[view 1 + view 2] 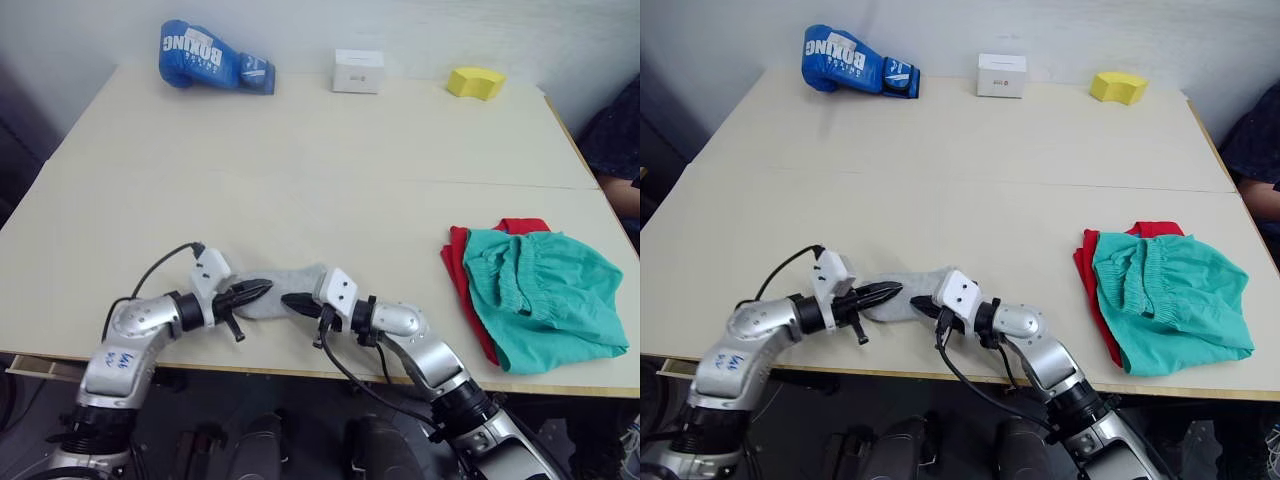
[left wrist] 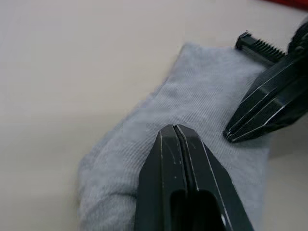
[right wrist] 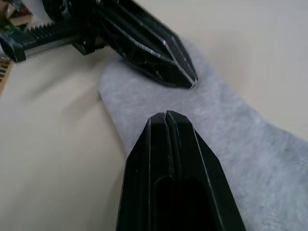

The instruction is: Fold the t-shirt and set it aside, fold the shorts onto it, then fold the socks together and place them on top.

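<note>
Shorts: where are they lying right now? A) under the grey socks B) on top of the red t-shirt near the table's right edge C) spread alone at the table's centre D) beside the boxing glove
B: the teal shorts lie on the red t-shirt, whose edge shows beneath them, near the right edge of the table; the socks lie apart, between the two grippers.

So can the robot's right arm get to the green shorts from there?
Probably yes. The shorts lie on the t-shirt, uncovered, on the right gripper's side, with bare table between them.
</note>
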